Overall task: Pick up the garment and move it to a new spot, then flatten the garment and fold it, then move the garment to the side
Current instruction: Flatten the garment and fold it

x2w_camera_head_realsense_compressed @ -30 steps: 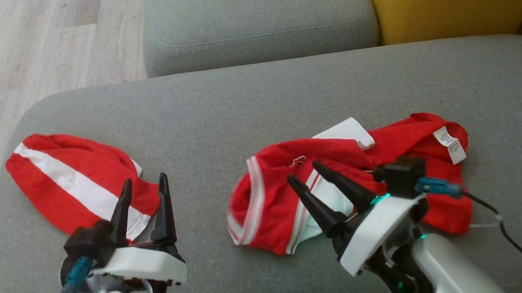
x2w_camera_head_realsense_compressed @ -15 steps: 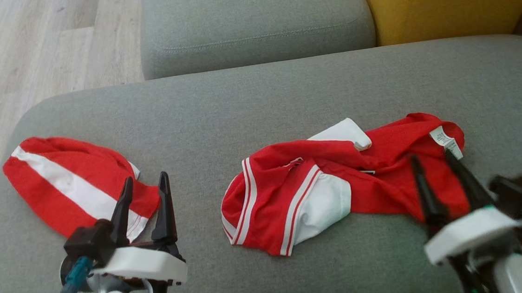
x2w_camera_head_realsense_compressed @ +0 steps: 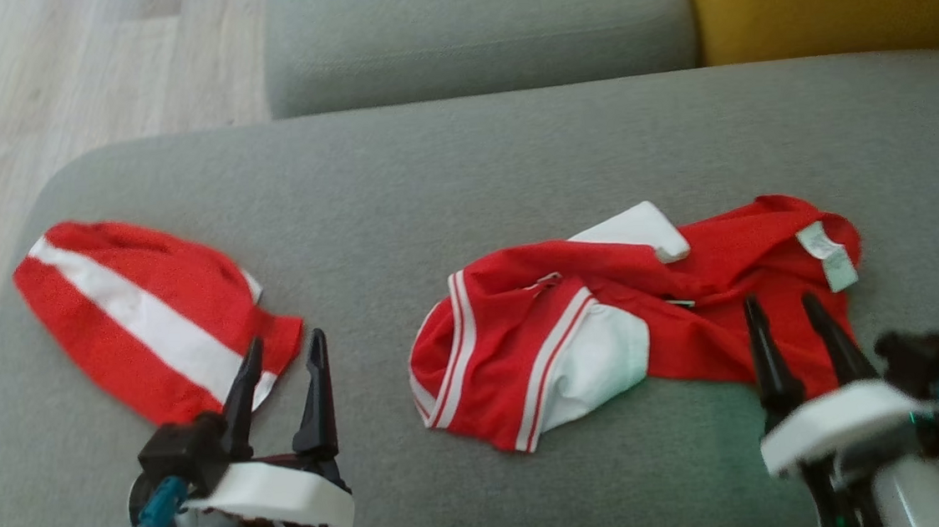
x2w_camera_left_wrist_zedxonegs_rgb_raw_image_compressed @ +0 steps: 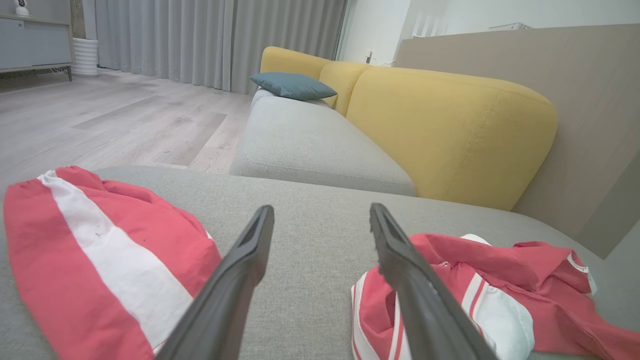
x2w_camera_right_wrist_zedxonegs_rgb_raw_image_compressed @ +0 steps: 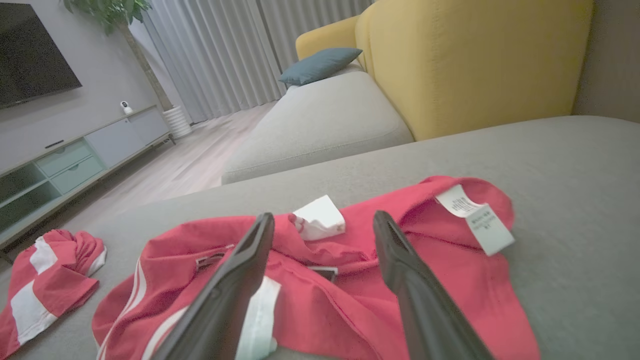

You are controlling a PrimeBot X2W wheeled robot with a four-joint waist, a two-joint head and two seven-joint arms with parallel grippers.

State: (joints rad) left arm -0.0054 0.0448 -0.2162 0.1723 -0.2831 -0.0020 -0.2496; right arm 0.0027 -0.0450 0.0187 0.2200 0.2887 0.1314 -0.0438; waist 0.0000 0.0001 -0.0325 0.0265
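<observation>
The crumpled red garment (x2w_camera_head_realsense_compressed: 509,336) lies centre-right on the grey sofa cushion (x2w_camera_head_realsense_compressed: 462,172), long axis left-to-right. The right pincer (x2w_camera_head_realsense_compressed: 778,302), spread and empty, is nearer, tips at its right end; the left pincer (x2w_camera_head_realsense_compressed: 285,343) is spread too.

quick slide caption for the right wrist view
Open right end effector poised over a crumpled red and white garment on the grey sofa seat, a second red garment nearby.
</observation>
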